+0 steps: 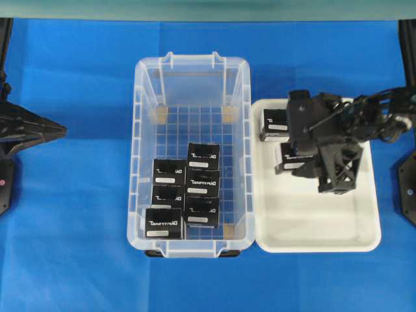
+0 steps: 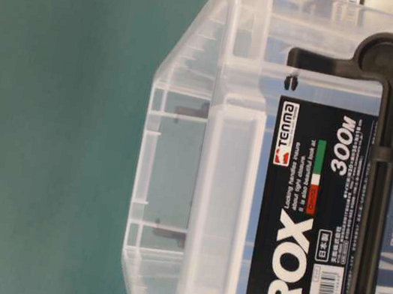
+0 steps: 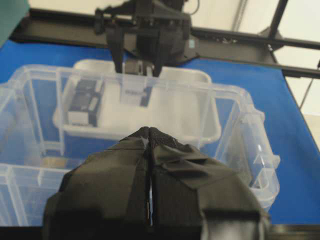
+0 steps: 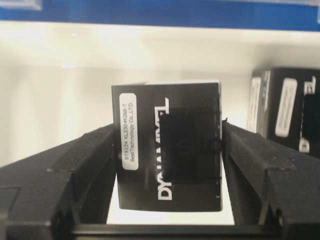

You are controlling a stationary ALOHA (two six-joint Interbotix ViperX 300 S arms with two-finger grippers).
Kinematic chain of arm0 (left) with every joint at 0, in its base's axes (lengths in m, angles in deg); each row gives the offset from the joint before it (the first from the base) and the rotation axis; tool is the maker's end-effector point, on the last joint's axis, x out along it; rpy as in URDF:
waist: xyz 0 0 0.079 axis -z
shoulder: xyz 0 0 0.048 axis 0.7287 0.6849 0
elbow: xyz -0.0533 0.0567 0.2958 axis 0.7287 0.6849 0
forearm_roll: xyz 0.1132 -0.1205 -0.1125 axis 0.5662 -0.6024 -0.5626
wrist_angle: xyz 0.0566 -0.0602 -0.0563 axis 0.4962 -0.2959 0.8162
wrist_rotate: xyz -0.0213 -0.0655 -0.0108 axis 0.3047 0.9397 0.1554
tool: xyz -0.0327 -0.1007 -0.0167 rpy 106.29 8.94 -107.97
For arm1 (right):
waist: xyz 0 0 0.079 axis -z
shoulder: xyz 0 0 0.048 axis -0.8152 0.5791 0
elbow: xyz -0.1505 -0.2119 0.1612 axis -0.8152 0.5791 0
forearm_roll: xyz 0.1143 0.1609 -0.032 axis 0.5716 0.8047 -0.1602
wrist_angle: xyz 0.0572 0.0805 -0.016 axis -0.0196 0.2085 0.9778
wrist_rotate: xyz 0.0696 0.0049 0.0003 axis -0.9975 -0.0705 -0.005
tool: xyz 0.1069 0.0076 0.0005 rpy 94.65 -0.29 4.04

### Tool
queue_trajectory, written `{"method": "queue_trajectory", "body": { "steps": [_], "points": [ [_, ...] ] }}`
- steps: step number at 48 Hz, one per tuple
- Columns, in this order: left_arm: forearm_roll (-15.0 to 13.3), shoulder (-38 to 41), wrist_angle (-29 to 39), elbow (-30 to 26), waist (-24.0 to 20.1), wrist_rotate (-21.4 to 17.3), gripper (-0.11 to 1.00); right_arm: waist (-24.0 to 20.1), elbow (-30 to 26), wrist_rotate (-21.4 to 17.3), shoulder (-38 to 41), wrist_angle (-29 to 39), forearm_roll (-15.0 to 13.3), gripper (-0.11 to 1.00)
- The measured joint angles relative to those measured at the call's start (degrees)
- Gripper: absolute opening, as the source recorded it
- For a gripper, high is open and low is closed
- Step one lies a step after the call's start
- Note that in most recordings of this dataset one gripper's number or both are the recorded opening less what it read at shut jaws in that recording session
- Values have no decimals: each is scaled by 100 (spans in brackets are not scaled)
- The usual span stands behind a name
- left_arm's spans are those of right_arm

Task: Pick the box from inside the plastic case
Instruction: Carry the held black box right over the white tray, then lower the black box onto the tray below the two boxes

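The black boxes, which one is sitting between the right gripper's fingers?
The box in the white tray, nearer the tray's middle, under the right gripper. Its neighbour stands free by the tray's corner.

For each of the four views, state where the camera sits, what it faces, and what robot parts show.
Overhead: straight down on the clear bin, white tray, both arms.
Table-level: against the bin's labelled end wall; a dark bit of the robot at top left.
Left wrist: across the bin to the tray; shut left pincer in front.
Right wrist: right pincer holds a box.
Left wrist and overhead share that box.
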State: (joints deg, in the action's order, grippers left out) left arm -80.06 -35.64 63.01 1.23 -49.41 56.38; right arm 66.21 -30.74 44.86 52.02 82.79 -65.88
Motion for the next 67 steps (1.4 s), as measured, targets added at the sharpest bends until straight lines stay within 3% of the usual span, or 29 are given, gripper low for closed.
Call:
{"method": "queue_trajectory", "body": {
  "steps": [24, 60, 67],
  "points": [
    [0, -35, 9, 0, 0, 0, -1, -9, -18, 141, 1072, -835, -26, 66],
    [0, -88, 483, -9, 0, 0, -1, 211, -255, 62, 1222, -571, -9, 65],
    [0, -141, 554, -9, 0, 0, -1, 220, -290, -123, 1239, -510, 0, 65]
  ]
}}
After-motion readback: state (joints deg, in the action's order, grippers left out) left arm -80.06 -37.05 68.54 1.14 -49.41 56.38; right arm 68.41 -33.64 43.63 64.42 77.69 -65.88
